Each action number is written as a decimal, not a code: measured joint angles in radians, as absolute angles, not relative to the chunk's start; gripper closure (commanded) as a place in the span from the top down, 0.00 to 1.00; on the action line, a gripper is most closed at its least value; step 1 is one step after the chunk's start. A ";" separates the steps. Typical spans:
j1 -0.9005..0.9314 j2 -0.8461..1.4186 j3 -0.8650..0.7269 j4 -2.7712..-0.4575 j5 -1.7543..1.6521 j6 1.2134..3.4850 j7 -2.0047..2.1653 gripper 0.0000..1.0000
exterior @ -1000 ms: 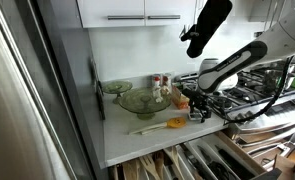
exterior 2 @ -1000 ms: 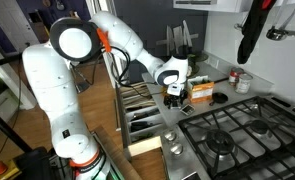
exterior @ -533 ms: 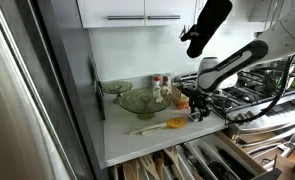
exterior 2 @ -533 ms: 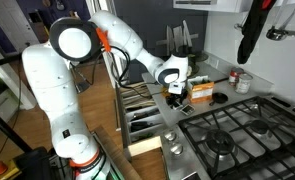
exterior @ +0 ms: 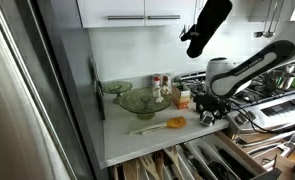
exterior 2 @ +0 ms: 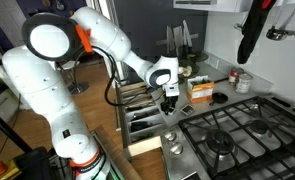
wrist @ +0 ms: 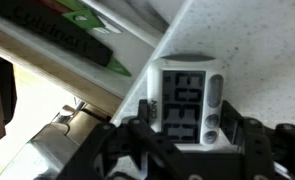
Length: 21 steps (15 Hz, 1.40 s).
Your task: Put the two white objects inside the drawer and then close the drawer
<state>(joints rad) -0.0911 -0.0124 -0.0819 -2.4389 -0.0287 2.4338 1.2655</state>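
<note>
Countertop (exterior: 137, 140) fills part of both exterior views; the wrist view shows the jaws gripping a white object (wrist: 188, 100).

White rounded arm (exterior 2: 57, 75), orange joint ring, black pincer (exterior 2: 170, 101).

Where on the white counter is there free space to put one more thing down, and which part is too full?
The counter is bare along its front edge, between the spatula and the open drawer below. The back is crowded: glass bowls and small jars stand close together. The claw occupies the end by the stove.
</note>
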 measured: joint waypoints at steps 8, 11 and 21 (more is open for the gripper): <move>-0.092 -0.194 -0.079 -2.656 -0.035 2.435 0.821 0.44; -0.092 -0.223 -0.072 -2.708 -0.035 2.448 0.661 0.44; -0.069 -0.175 -0.048 -2.751 -0.029 2.578 0.150 0.44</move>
